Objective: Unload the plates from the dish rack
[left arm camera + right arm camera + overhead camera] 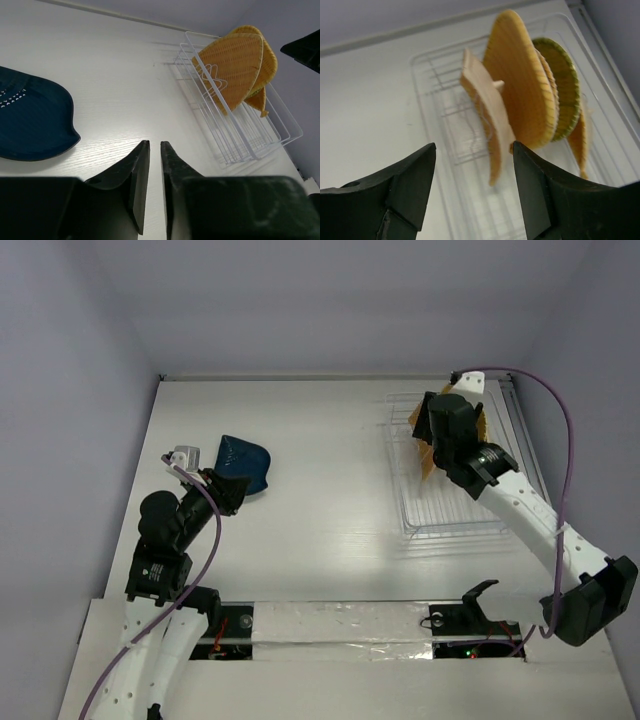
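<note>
The fingers (415,180) of the right gripper (472,150) are spread wide with nothing between them. They line up on either side of the nearest plate (492,130), which the wrist view shows edge-on. That spread looks chosen to straddle the thin rim so the pads can close on its two faces.

The orange plates (522,85) stand on edge in the rack (435,85), leaning on the wire dividers (450,100) and packed close together in its far half. A green-rimmed plate (566,85) sits behind them. Standing upright leaves each an upper rim free to grab. The tight packing means only the nearest plate has room on both sides, so I judge it the sensible next pick. From above, the right arm (520,505) reaches over the rack at the far right of the table (330,500), with its gripper over the plates.

The blue plate (30,117) lies flat on the table's left side, well apart from the rack. The left gripper (154,145) hangs near it, its fingers (140,175) pressed almost together and holding nothing. It faces across the table toward the rack rather than down at the plate. I take it the blue plate is unloaded and this arm is parked clear of the right arm's work.
</note>
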Robot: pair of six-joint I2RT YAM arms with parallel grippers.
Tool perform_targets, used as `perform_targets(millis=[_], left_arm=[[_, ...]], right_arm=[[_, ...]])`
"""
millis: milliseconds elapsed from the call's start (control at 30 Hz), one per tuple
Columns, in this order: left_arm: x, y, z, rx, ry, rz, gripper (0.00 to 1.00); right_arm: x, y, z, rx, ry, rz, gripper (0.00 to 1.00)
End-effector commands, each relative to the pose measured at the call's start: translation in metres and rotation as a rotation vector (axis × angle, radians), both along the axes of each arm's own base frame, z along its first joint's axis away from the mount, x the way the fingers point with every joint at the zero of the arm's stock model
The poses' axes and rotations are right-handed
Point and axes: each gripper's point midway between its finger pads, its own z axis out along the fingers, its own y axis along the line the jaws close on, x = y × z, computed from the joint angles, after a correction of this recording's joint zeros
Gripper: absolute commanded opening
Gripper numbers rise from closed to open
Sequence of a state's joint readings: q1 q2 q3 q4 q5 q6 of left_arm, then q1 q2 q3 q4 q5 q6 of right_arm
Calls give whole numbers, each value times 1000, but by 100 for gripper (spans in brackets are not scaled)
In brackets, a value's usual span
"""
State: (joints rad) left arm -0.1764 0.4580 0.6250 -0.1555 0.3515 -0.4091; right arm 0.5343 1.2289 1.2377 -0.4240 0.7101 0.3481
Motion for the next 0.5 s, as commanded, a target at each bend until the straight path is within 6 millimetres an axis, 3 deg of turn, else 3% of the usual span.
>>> perform_targets(millis=[0,167,467], left_arm=[[4,1,9,-10,-30,8,17],[4,0,8,-9,-26,5,30],[4,0,9,-9,-31,5,34]], right_arm=[[-6,-21,-35,-85,118,-17,68],[10,-22,-55,-110,166,-35,61],[56,-45,-91,-195,266,-137,50]])
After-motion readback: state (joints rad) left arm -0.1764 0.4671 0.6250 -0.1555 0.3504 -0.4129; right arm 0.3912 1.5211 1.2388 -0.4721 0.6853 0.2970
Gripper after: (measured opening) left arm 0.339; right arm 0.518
